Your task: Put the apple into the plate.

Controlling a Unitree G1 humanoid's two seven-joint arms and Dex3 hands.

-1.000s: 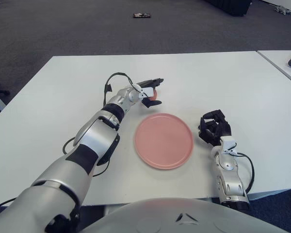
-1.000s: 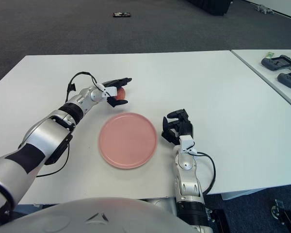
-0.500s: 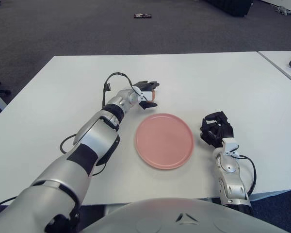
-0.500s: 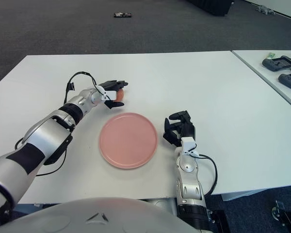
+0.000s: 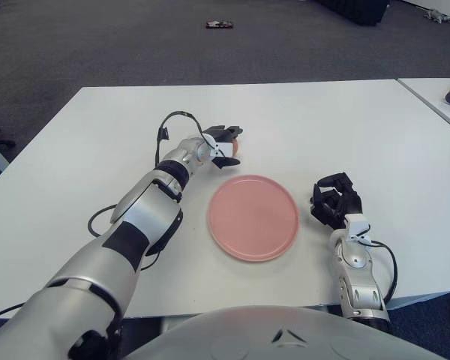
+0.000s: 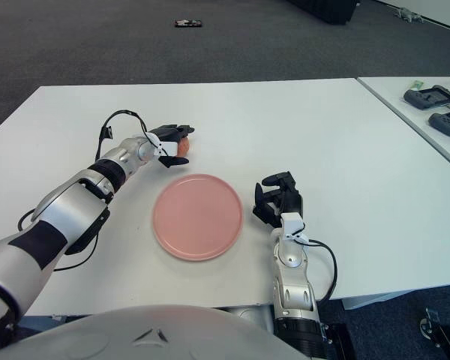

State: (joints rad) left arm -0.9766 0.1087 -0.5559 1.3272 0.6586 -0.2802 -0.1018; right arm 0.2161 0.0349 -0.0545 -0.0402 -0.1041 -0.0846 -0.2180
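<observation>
A small red apple (image 5: 235, 145) sits just beyond the far left rim of the round pink plate (image 5: 253, 217), which lies flat at the table's middle front. My left hand (image 5: 226, 142) reaches out over the table and has its dark fingers open around the apple, hiding most of it. My right hand (image 5: 334, 201) shows beside the plate's right edge, fingers curled, holding nothing.
The white table (image 5: 345, 127) stretches wide around the plate. A second table with dark devices (image 6: 435, 97) stands at the far right. A small dark object (image 5: 220, 24) lies on the grey carpet behind.
The left hand's fingers, spread over the apple a second ago, are still open around it and have drawn slightly left. The right hand has barely moved.
</observation>
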